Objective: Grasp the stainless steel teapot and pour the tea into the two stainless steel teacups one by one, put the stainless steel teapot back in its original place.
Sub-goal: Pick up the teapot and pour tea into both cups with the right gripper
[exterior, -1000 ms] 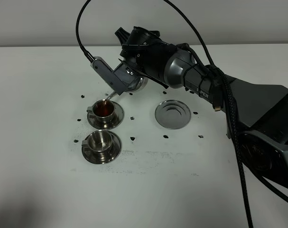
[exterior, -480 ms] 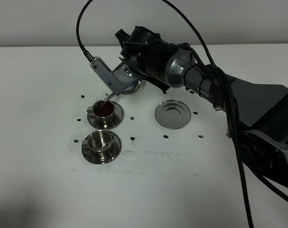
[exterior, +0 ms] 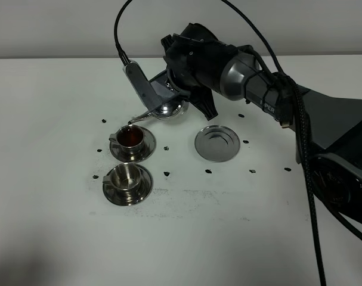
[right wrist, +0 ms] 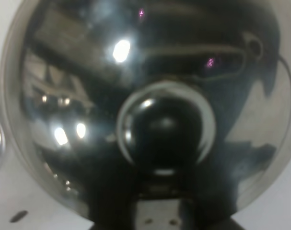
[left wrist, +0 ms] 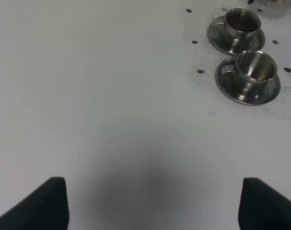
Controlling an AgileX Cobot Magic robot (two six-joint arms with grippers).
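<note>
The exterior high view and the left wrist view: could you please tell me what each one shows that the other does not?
Only the exterior high view shows the right gripper holding the tilted stainless steel teapot and the bare round tray. Only the left wrist view shows the left gripper, open. Both show the far teacup holding tea and the empty near teacup, each on a saucer.

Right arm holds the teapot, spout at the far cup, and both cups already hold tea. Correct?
No. Only the far teacup holds tea; the near teacup is empty, per the exterior high view. The right pincer does hold the teapot.
</note>
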